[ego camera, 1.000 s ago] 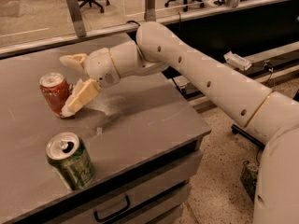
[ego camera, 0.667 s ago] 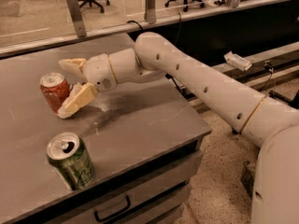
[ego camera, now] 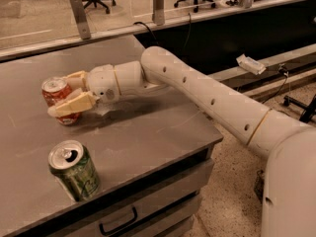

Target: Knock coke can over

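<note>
The coke can (ego camera: 55, 94), red-orange with a silver top, stands at the left of the grey table (ego camera: 148, 132). My gripper (ego camera: 63, 94) reaches in from the right with its arm stretched across the table. Its cream fingers are spread on either side of the can. The near finger (ego camera: 74, 104) lies across the can's front lower part. The far finger (ego camera: 76, 76) is behind the can near its top. The jaws are open and straddle the can.
A green can (ego camera: 74, 171) with a silver top stands upright near the table's front left edge. The table has drawers (ego camera: 148, 206) below its front. A glass partition (ego camera: 79, 14) runs behind the table. Cables lie on the speckled floor (ego camera: 286, 93) at right.
My gripper has moved left, from beside the coke can to straddling it. The can stays upright. The green can has not moved.
</note>
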Tool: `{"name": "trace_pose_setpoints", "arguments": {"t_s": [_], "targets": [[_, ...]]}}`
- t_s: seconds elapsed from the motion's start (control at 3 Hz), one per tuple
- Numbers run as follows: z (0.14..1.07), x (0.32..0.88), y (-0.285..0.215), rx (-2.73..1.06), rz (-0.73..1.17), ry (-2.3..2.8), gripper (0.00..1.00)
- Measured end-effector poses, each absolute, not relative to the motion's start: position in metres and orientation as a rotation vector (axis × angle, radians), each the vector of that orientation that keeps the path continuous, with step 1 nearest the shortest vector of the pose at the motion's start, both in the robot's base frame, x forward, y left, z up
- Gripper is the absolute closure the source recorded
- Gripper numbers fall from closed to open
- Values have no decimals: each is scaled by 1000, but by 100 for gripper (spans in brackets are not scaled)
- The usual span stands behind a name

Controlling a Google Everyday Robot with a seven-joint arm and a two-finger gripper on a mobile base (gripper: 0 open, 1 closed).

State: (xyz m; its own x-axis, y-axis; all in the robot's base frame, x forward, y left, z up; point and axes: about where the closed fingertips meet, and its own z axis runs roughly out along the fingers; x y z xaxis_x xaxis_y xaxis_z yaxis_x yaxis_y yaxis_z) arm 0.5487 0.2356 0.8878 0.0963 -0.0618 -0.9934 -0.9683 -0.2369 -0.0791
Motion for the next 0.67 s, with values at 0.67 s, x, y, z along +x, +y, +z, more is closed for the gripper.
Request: {"name": "trace_pose_setpoints", "arguments": {"t_s": [0.67], "targets": [[889,548,234,-1436,1318,1027,86]]}}
